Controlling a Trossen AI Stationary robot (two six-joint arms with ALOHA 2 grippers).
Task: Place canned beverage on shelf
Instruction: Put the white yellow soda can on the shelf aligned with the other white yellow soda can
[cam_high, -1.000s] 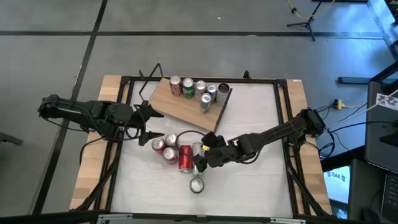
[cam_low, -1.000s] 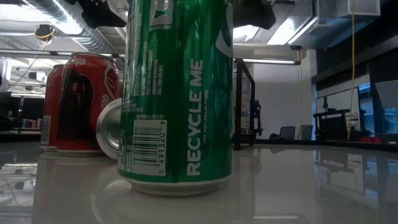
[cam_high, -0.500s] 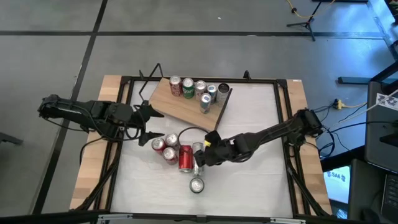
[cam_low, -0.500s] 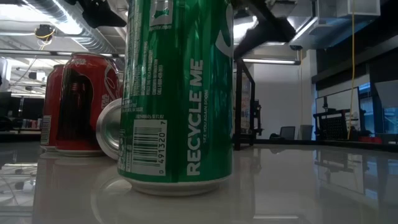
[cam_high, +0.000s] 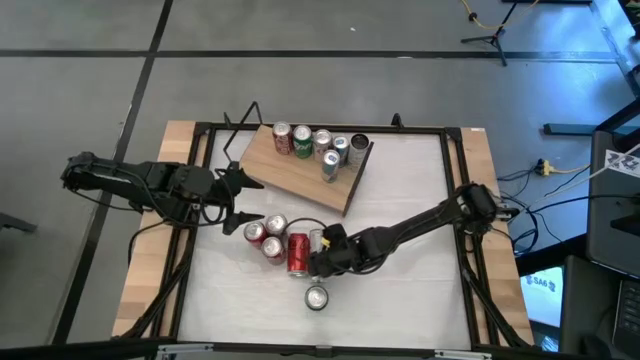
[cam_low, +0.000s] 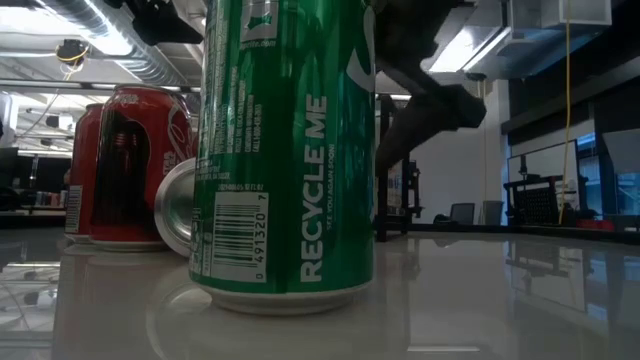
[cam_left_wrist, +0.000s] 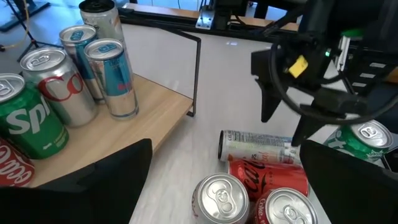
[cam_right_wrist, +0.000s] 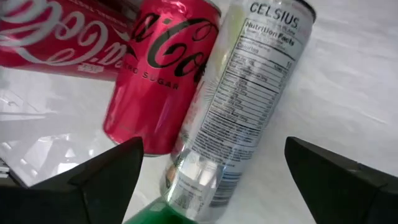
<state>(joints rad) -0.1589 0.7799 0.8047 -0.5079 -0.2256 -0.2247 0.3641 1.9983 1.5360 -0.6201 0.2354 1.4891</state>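
Slim silver can (cam_right_wrist: 242, 93), a smooth metal cylinder, lies on the glossy white tabletop (cam_high: 400, 290) beside a lying red can (cam_right_wrist: 158, 74); right gripper (cam_high: 318, 262) spreads wide over it, empty.

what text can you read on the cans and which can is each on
"RECYCLE ME", barcode digits "491320": green can
"CELSIUS", "Nutrition Facts": silver can lying on the table
"ZERO SUGAR": red can lying beside it
"Sp", cut off: green can on the shelf
Nutrition figures: too small to read.
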